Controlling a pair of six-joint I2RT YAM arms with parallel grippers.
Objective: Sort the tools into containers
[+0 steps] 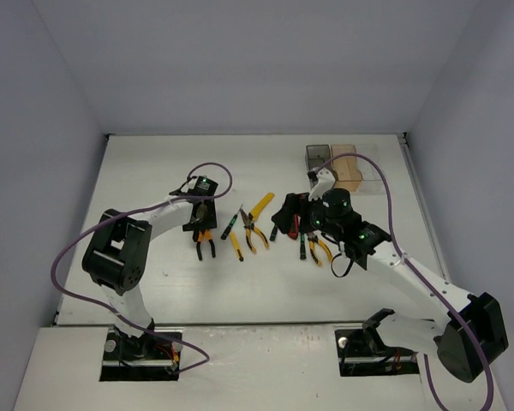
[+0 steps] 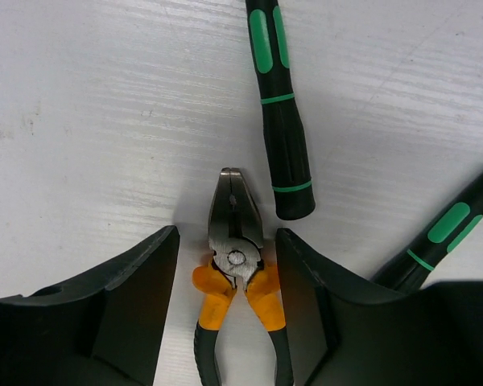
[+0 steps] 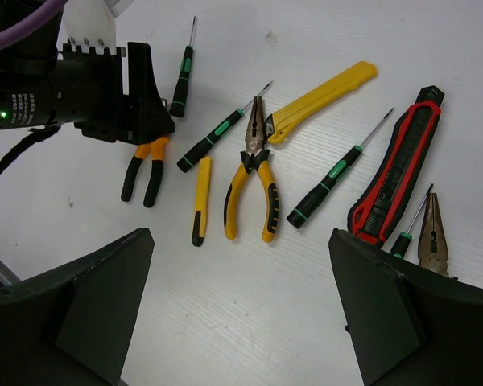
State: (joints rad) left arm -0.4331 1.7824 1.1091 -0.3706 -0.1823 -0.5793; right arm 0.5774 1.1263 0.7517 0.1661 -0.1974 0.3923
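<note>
Left gripper gapes around orange-handled pliers, not yet clamped; right gripper hangs wide, empty. Three pliers, three knives, seemingly four screwdrivers, one half-hidden.

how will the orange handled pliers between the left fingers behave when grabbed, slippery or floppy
Likely stiff and dense for their size: the orange-handled pliers have a solid metal head. The left gripper straddles the pivot, so squeezing should probably hold the handles shut rather than letting them flop. The rubbery-looking orange grips suggest little slip.
</note>
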